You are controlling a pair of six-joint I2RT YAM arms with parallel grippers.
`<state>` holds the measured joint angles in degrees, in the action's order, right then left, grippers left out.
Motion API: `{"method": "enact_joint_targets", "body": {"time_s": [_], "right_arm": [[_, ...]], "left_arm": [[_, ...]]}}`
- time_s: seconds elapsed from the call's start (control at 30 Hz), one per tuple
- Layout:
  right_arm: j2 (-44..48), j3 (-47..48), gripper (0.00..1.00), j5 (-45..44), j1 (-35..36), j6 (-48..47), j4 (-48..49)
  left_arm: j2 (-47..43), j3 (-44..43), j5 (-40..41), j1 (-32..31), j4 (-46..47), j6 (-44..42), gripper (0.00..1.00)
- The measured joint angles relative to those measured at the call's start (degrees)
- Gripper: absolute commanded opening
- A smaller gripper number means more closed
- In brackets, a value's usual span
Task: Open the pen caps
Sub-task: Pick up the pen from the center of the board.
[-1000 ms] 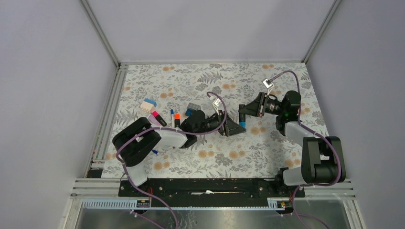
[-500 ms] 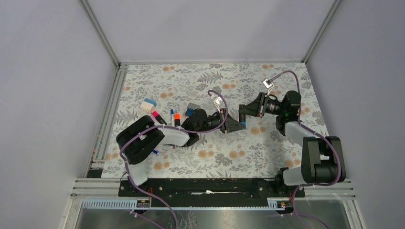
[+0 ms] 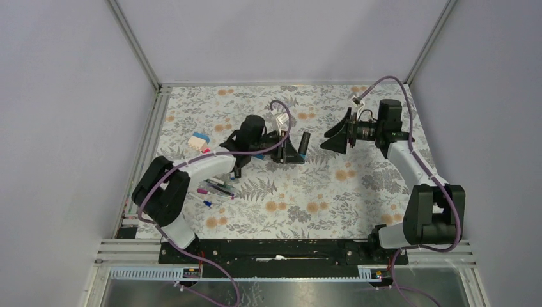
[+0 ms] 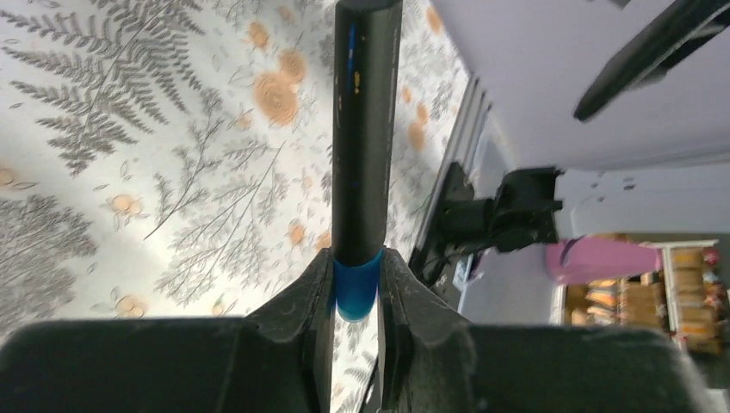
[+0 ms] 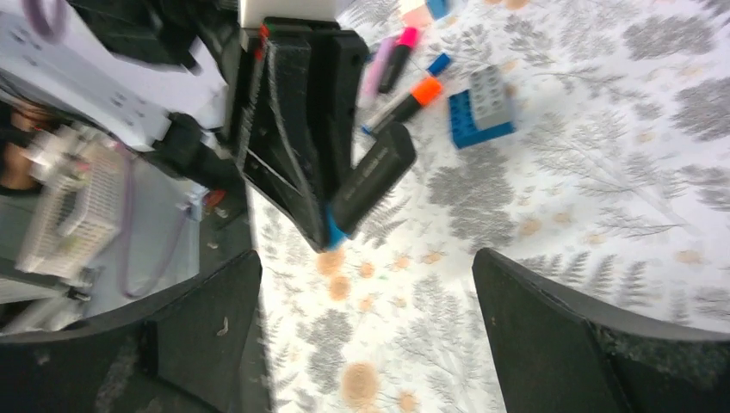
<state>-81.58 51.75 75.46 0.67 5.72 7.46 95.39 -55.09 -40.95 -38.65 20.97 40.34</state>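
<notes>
Both arms have drawn apart: the right gripper [image 3: 329, 136] gapes wide and empty, while the left gripper [image 4: 355, 284] pinches a dark pen [image 4: 366, 129] by its blue end [image 5: 334, 234], possibly its cap. On the tabletop [image 5: 603, 129], the orange cap [image 5: 425, 89] and pink cap [image 5: 406, 37] look unopened.

No readable text, label, brand or number in any view. Small blue and yellow marks on dark pen barrel [image 4: 366, 129], too blurred to make out. Packed background shelves [image 4: 689, 284] at edge of left wrist view, nothing legible there either.
</notes>
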Motion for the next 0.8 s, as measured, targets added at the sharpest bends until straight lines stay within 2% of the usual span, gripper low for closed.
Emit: {"method": "enact_joint_targets", "body": {"time_s": [0.1, 0.23, 0.37, 0.47, 0.63, 0.8], "right_arm": [[0.50, 6.84, 1.00, -3.21, -0.09, -21.40, -19.17], [-0.61, 13.25, 1.00, -3.58, 0.44, -42.64, -39.21], [-4.48, 19.80, 0.99, -2.45, 3.67, -53.33, -52.43], [-6.80, 22.32, 0.96, -0.35, 5.97, -55.04, -57.72], [-7.06, 20.85, 0.87, 0.63, 9.73, -48.85, -55.54], [-6.88, 17.00, 0.68, 0.46, 13.90, -43.23, -51.45]], "left_arm": [[-1.36, -5.68, -1.92, 1.38, -15.63, -9.73, 0.00], [-1.53, -12.92, -2.47, 0.79, -32.52, -21.51, 0.00], [-3.10, -14.95, -1.84, -0.26, -41.77, -29.90, 0.00], [-3.80, -15.34, -1.64, -1.11, -45.22, -33.42, 0.00], [-3.82, -16.22, -1.20, -2.47, -47.78, -36.17, 0.00], [-3.82, -17.35, -1.18, -3.02, -48.43, -37.33, 0.00]]}}
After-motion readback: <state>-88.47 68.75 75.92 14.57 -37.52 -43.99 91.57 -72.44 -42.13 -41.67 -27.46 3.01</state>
